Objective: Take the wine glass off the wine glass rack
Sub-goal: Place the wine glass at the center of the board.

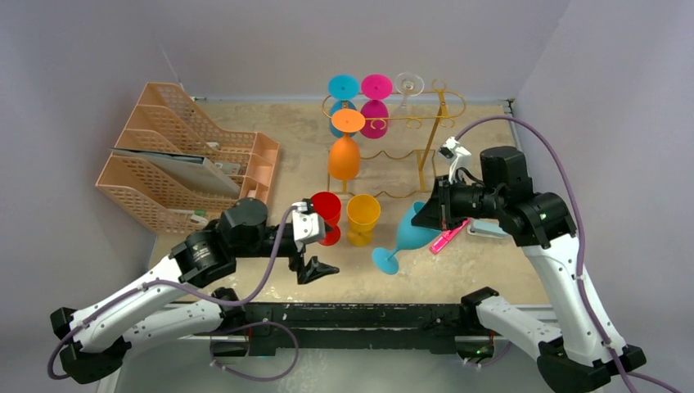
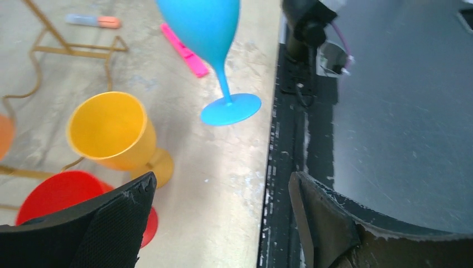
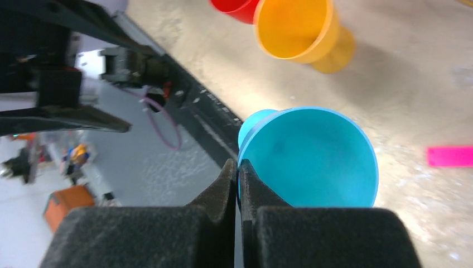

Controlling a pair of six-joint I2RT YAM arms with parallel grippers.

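My right gripper (image 1: 438, 214) (image 3: 238, 164) is shut on the rim of a blue wine glass (image 1: 407, 233) (image 2: 209, 22) (image 3: 312, 159). The glass hangs tilted in front of the gold wire wine glass rack (image 1: 434, 123) (image 2: 39, 47), clear of it, with its foot well above the table. Several other glasses hang upside down from the rack, among them an orange one (image 1: 344, 155) and a magenta one (image 1: 376, 86). My left gripper (image 1: 319, 250) (image 2: 222, 180) is open and empty near the table's front edge, beside the red cup (image 1: 327, 209) (image 2: 56, 192).
A yellow cup (image 1: 362, 217) (image 2: 111, 131) (image 3: 298, 28) stands beside the red one (image 3: 237, 8). A pink flat object (image 1: 448, 237) (image 2: 184, 50) (image 3: 449, 156) lies on the table under my right arm. Peach mesh file trays (image 1: 188, 155) fill the left side.
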